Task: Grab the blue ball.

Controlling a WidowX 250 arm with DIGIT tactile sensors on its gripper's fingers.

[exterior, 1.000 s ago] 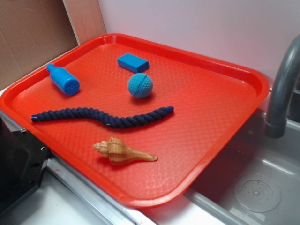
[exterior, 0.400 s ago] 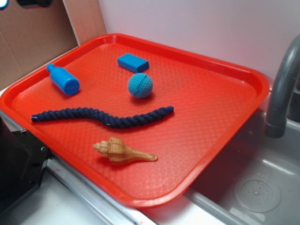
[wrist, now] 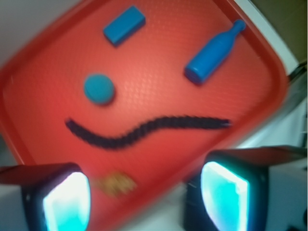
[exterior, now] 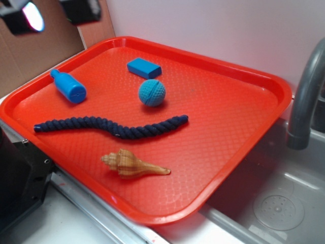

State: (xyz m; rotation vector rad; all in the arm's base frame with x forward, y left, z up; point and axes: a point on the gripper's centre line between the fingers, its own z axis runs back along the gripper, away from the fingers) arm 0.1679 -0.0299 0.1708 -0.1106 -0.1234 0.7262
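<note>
The blue ball (exterior: pixel 152 92) is a small teal sphere resting on the red tray (exterior: pixel 238 127), just in front of a flat blue block (exterior: pixel 144 68). In the wrist view the ball (wrist: pixel 99 88) looks blurred, left of the tray's middle. My gripper (exterior: pixel 53 12) hangs high at the top left corner of the exterior view, well above and to the left of the ball. In the wrist view the gripper (wrist: pixel 144 197) is open, its two fingers wide apart with nothing between them.
A blue bottle-shaped toy (exterior: pixel 68 86) lies at the tray's left. A dark blue rope (exterior: pixel 111 126) crosses the middle and a tan seashell (exterior: pixel 132 164) lies near the front rim. A grey faucet (exterior: pixel 304 96) and sink (exterior: pixel 274 198) stand at the right.
My gripper has come into the top left corner of the exterior view and moved lower and to the right. Nothing on the tray has moved.
</note>
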